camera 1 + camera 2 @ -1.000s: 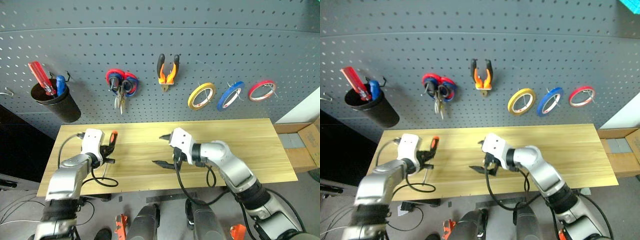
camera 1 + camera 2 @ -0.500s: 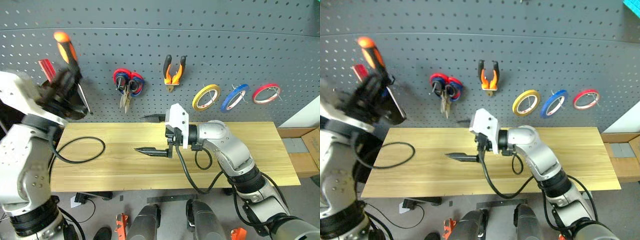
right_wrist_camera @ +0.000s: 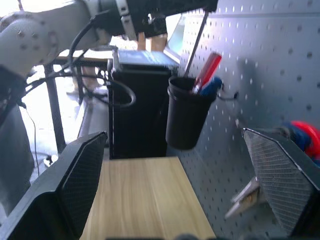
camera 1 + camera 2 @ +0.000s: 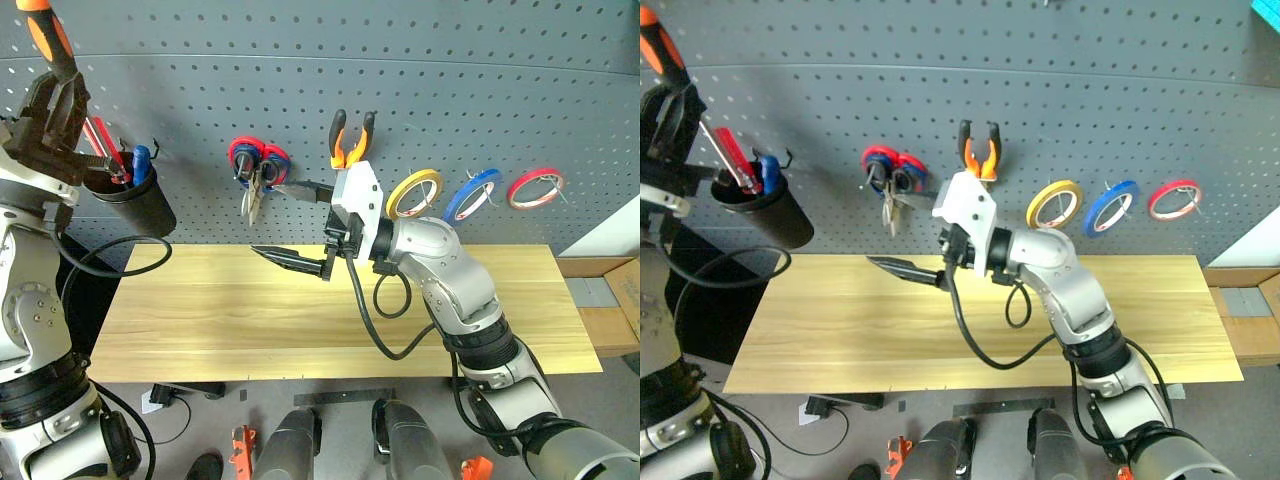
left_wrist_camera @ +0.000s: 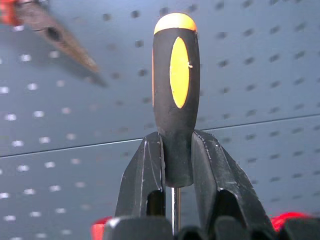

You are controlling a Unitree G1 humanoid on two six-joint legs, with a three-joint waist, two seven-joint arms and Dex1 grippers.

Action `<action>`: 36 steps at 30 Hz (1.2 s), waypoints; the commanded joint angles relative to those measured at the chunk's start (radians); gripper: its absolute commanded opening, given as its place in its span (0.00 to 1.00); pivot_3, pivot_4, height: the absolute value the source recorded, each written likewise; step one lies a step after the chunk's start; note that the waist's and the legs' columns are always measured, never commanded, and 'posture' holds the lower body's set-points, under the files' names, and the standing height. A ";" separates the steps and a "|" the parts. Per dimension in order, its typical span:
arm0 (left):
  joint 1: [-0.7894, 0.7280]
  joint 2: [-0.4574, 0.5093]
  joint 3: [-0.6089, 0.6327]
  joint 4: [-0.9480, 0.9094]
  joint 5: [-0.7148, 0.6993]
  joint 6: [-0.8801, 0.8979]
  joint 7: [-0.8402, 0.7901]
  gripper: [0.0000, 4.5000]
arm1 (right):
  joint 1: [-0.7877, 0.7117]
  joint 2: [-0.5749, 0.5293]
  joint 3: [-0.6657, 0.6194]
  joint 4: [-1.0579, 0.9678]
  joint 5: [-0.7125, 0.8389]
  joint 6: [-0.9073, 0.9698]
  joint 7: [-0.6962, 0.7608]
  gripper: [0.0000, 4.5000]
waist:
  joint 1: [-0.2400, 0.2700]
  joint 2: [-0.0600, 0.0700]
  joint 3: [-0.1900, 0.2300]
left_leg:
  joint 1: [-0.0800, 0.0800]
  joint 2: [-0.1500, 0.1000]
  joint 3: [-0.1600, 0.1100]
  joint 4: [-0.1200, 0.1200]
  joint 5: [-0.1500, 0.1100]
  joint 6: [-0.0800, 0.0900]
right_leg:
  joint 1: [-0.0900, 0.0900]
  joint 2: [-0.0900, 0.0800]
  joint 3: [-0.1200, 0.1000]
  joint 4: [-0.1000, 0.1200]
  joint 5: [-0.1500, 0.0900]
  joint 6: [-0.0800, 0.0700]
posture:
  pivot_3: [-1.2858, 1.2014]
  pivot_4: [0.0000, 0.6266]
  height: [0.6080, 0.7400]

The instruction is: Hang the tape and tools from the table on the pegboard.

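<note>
Left eye: left gripper (image 4: 55, 95) up at 10 o'clock, clamped on the screwdriver (image 4: 50, 40) — orange-black handle pointing up, just above the black cup (image 4: 135, 205) on the pegboard (image 4: 450, 90). Right gripper (image 4: 290, 225) spread wide, empty, over the table (image 4: 300, 320). Pliers (image 4: 350, 145) at 12, yellow tape (image 4: 413, 192) at 2, both hung.

Left wrist: both fingers (image 5: 145, 170) pinching the handle's lower end, shaft running down between them.

Right wrist: cup at centre, red screwdriver (image 3: 207, 70) inside.
</note>
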 commanded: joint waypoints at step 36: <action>0.580 -0.010 0.035 -0.241 -0.299 0.144 -0.257 0.89 | 0.180 -0.190 0.002 -0.040 0.050 0.065 0.133 1.00 | 0.005 -0.004 -0.010 | 0.002 0.003 0.000 -0.003 0.001 -0.001 | 0.001 0.001 0.003 0.001 0.000 -0.003 | 0.56 0.32 1.00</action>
